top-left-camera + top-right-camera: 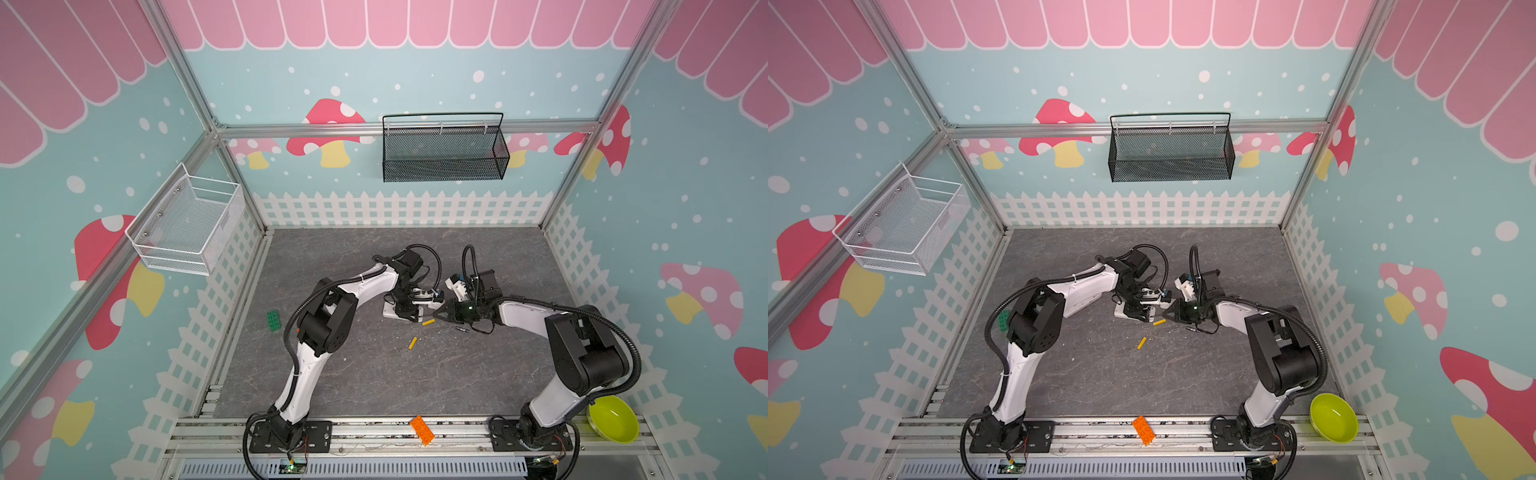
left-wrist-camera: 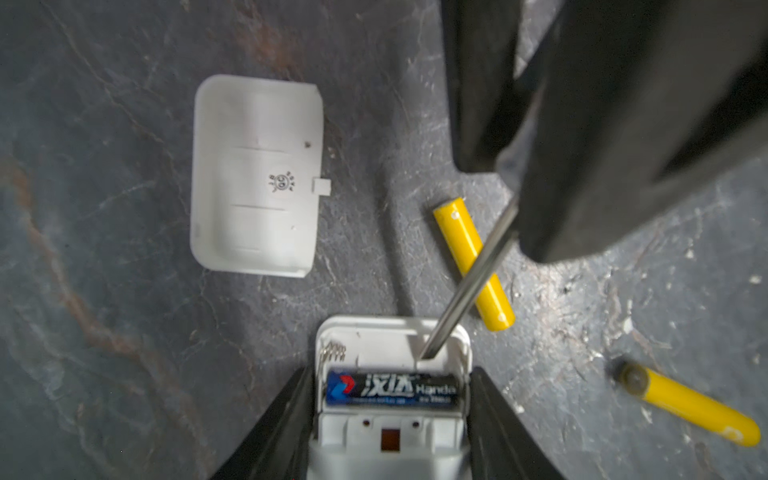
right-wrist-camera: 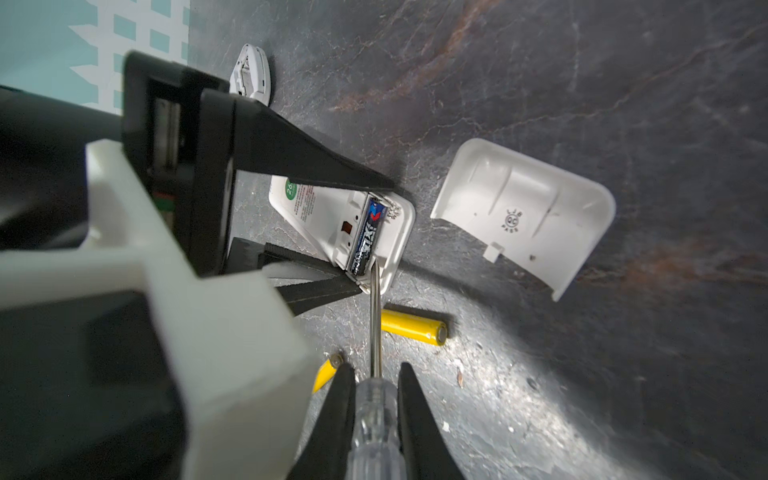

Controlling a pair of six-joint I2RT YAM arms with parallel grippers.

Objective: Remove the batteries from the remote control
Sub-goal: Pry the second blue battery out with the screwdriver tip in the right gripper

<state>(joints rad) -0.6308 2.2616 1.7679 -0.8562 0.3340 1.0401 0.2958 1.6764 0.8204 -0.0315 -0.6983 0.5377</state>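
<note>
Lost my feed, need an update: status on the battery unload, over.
Left hand clamped on remote. Right hand shut on screwdriver, tip in the bay. One black battery still seated; two yellow batteries out on table. Nothing blocking.

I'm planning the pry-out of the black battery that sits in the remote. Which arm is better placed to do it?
Right. The right gripper holds the screwdriver, whose tip sits in the compartment beside the black battery. The left gripper only holds the remote.
</note>
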